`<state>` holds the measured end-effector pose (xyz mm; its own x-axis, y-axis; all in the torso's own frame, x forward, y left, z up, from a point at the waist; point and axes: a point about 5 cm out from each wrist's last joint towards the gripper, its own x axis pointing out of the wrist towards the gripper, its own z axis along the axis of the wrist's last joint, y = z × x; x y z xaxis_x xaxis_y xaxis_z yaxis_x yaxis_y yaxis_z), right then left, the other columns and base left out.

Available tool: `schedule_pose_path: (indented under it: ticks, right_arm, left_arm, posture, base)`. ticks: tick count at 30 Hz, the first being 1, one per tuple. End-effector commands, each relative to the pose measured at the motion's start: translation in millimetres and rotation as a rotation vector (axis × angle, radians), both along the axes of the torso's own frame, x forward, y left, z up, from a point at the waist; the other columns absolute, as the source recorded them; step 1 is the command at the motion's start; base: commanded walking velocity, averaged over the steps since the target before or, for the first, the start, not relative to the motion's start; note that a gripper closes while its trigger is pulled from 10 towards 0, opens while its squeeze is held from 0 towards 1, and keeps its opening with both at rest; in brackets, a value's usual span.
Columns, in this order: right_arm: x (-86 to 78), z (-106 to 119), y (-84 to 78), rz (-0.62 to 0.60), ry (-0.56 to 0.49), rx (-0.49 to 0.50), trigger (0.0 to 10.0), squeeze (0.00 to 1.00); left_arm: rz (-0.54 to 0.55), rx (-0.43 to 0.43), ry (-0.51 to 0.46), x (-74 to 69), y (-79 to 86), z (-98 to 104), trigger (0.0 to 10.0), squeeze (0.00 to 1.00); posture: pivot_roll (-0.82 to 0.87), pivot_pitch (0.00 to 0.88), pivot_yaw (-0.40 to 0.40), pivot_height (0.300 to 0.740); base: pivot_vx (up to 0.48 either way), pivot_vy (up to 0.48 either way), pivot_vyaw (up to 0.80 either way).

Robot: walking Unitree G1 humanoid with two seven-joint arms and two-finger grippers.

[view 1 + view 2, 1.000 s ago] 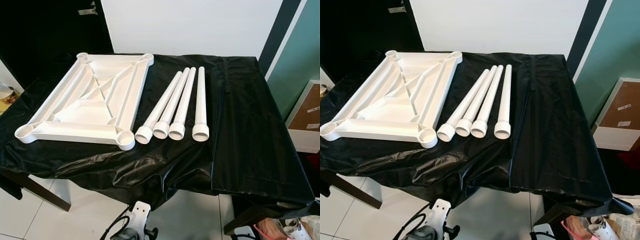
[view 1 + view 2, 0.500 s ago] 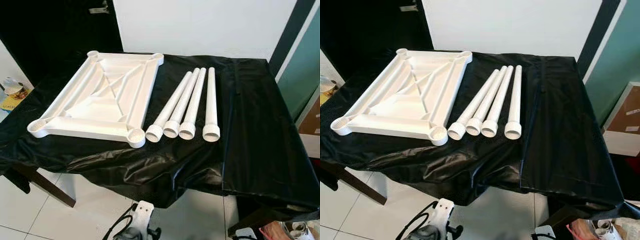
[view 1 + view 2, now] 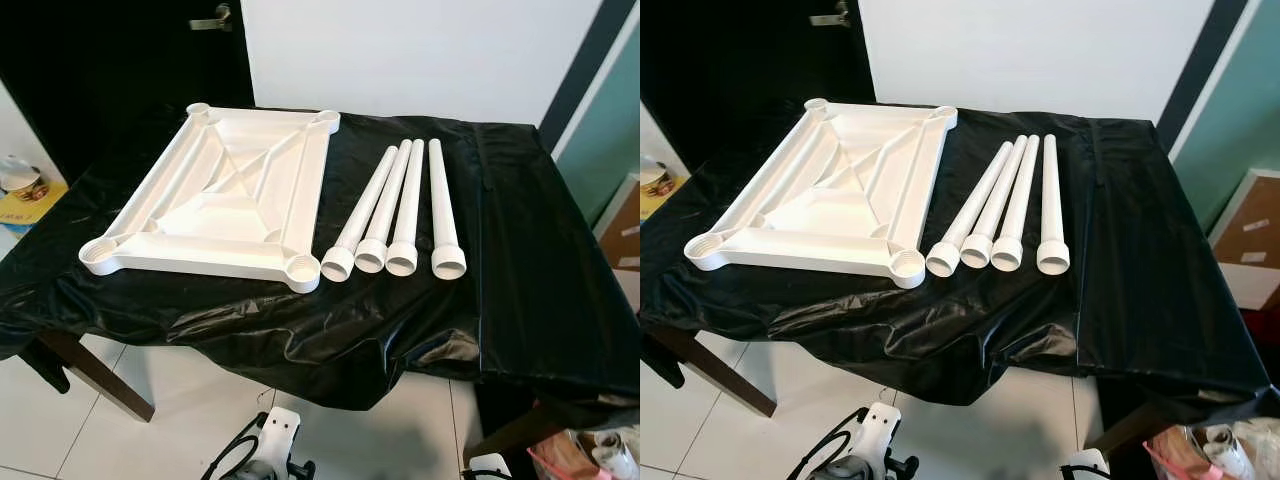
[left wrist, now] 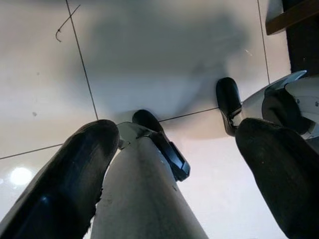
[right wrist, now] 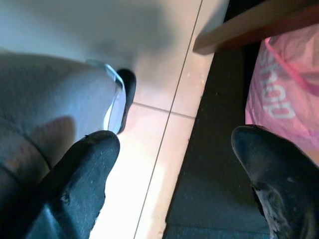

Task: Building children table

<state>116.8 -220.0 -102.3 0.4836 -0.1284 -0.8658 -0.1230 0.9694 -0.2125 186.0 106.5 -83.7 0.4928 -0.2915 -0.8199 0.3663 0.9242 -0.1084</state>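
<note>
- Tabletop (image 3: 225, 200): white, upside down, on black sheet (image 3: 520, 270), left part of table; round sockets at corners.
- Four white legs (image 3: 398, 212): lying side by side just right of tabletop, apart from it, open ends toward near edge.
- Left gripper (image 4: 174, 164): hanging low over tiled floor (image 4: 149, 59), fingers spread apart, nothing between.
- Right gripper (image 5: 174, 169): also low near floor, beside pink bag (image 5: 284, 84), fingers apart, empty.
</note>
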Motion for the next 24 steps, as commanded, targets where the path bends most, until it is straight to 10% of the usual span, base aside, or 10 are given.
schedule_pose_path:
  ticks: [1, 24]
  right_arm:
    - [-6.3, -3.6, 7.6, 0.007, 0.031, 0.022, 10.0, 0.00]
    - [-8.5, -4.4, 8.0, 0.000, 0.039, 0.024, 10.0, 0.00]
  left_arm:
    - [0.046, 0.076, 0.013, -6.0, 5.6, -4.3, 10.0, 0.00]
    - [0.041, 0.081, 0.016, -7.4, 8.2, -5.1, 10.0, 0.00]
  posture:
    - [-0.05, 0.000, 0.005, 0.740]
    - [-0.05, 0.000, 0.010, 0.740]
  base:
    - [0.000, 0.247, 0.00]
    - [0.000, 0.250, 0.00]
